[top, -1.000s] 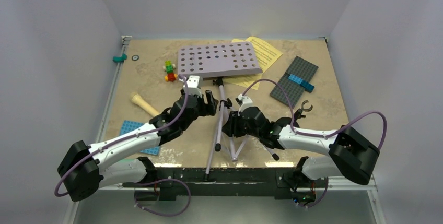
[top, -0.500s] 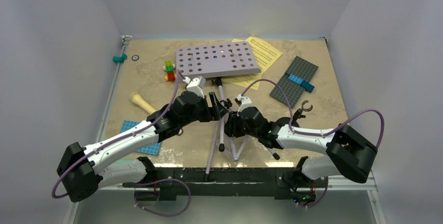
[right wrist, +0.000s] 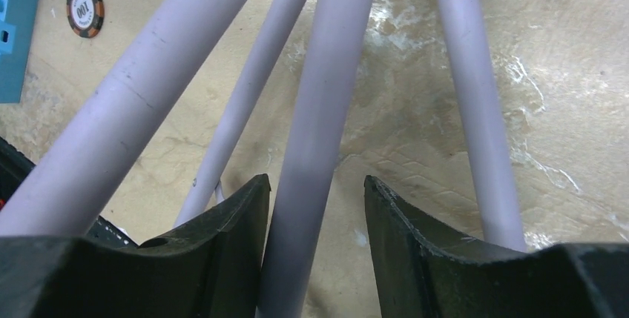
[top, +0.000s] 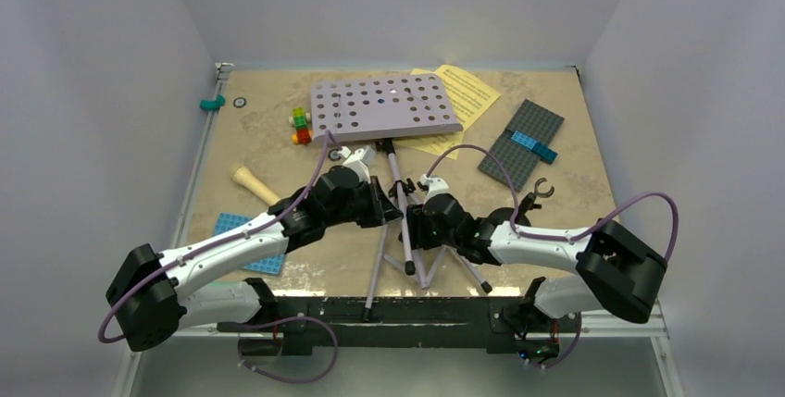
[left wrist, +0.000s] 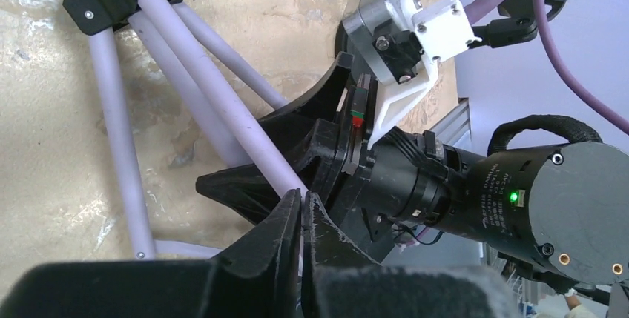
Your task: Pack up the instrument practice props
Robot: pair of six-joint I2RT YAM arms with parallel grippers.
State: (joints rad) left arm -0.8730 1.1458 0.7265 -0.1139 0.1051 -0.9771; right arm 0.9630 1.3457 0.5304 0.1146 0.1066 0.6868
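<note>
The tall tripod music stand [top: 384,110] has its long axis running far to near across the table. Its perforated lilac desk points at the far wall and its spread legs [top: 418,263] point toward the arm bases. Both grippers meet at the tubes just below the leg hub. The right gripper [right wrist: 315,184] has its jaws apart, straddling one lilac tube without clamping it. The left gripper [left wrist: 300,210] has its fingers pressed together, and a tube disappears behind their tips. Beyond both grippers, yellow sheet-music pages [top: 470,92] lie partly under the desk. The cream toy microphone [top: 252,184] lies left of the left gripper. A small black mic stand [top: 536,195] stands right of the right gripper, with a grey baseplate [top: 521,142] farther off.
</note>
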